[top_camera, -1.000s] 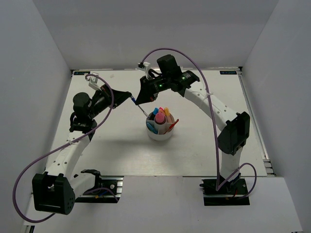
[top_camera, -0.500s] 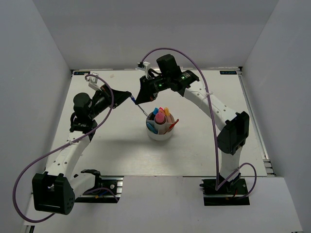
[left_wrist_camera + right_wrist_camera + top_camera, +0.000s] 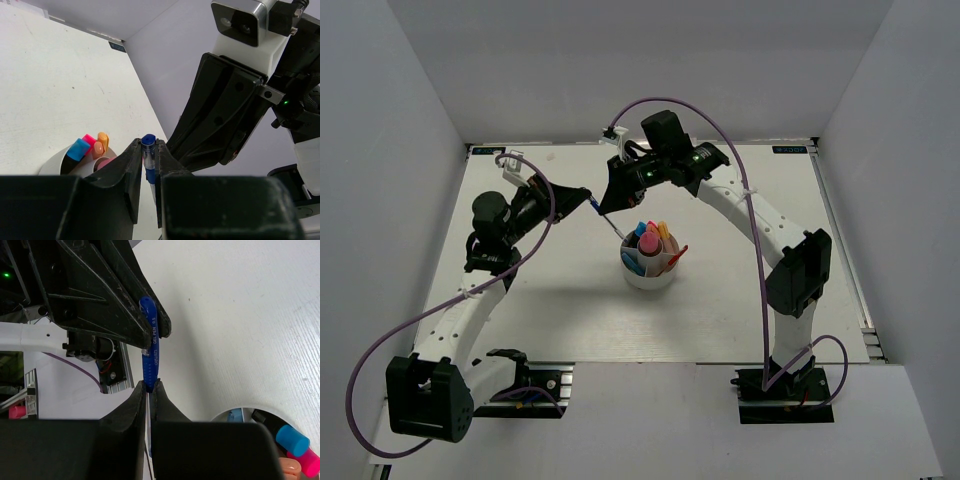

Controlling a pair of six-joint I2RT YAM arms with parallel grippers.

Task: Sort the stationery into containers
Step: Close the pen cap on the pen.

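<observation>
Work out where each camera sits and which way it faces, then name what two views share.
Top external: fixed above and behind the bases, looking down on the table; left arm and right arm show whole.
Left wrist: on the left arm, looking along the left tool, shut on the blue pen, toward the right arm.
Right wrist: on the right arm, looking along the right tool, shut on the same pen, toward the left arm.
Shared: both wrist views show the pen and the white cup.

Blue pen (image 3: 151,347): glossy, smooth plastic. Table (image 3: 250,315): matt white, faintly grained. White cup (image 3: 648,279): probably matt plastic.
</observation>
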